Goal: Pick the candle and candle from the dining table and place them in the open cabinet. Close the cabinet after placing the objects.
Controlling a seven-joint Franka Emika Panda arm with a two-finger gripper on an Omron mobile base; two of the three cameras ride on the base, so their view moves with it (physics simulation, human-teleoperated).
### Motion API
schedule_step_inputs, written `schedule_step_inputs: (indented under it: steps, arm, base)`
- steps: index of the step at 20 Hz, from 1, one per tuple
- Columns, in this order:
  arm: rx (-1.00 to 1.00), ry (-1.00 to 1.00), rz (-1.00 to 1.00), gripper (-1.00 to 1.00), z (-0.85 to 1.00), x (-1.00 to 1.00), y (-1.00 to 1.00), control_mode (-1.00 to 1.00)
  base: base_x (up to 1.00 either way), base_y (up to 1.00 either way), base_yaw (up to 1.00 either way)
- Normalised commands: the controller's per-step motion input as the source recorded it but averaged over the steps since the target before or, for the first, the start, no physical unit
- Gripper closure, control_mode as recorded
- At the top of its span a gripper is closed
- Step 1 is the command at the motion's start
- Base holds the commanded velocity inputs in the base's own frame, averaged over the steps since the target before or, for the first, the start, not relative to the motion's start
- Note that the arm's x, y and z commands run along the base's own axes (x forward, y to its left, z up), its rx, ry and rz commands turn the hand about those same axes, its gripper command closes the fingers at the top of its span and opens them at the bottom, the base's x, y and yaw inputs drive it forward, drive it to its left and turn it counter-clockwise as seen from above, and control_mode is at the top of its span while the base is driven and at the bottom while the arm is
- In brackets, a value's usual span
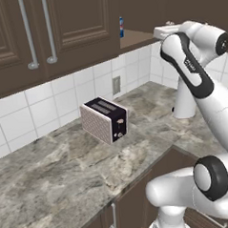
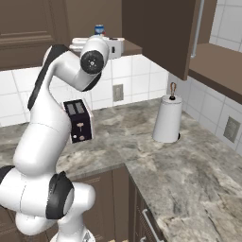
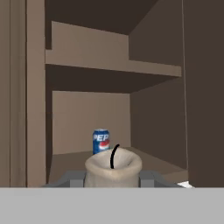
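The short pale beige candle (image 3: 113, 168) with a dark wick sits between my fingers (image 3: 76, 178), so my gripper (image 3: 113, 179) is shut on it. It hangs at the mouth of the open cabinet (image 3: 92, 109), just above the front of the lower shelf (image 3: 65, 162). From the base, my hand (image 1: 166, 32) (image 2: 113, 46) reaches to that shelf's edge (image 1: 136, 38). The cabinet's open door (image 2: 158, 33) stands to the right, with its bar handle (image 2: 197, 28). The thin orange taper candle and the dining table are out of view.
A small blue can (image 3: 100, 141) (image 1: 121, 27) (image 2: 99, 30) stands at the back of the lower shelf. A toaster (image 1: 105, 119) (image 2: 78, 120) and a paper towel roll (image 1: 184, 102) (image 2: 168, 118) stand on the marble counter (image 1: 52, 172) below. Closed doors (image 1: 67, 23) hang on the left.
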Motion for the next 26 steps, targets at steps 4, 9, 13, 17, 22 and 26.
schedule_step_inputs:
  steps: [4, 9, 13, 17, 22, 26]
  arm:
    - [0.01, 0.00, 0.00, 1.00, 0.00, 0.65, -0.03, -1.00]
    - [0.00, 0.02, 0.00, 1.00, 0.00, 0.70, 0.00, -1.00]
    - [0.00, 0.07, 0.00, 1.00, 0.00, 0.75, 0.00, -1.00]
    - [0.00, 0.07, 0.01, 1.00, 0.00, 0.47, 0.00, -1.00]
    - [0.00, 0.00, 0.00, 1.00, 0.00, 0.00, 0.00, -1.00]
    - [0.00, -0.03, 0.00, 1.00, -0.02, 0.01, 0.00, -1.00]
  base:
    - [0.00, 0.00, 0.00]
    - [0.00, 0.00, 0.00]
    - [0.00, 0.00, 0.00]
    - [0.00, 0.00, 0.00]
    - [0.00, 0.00, 0.00]
    - [0.00, 0.00, 0.00]
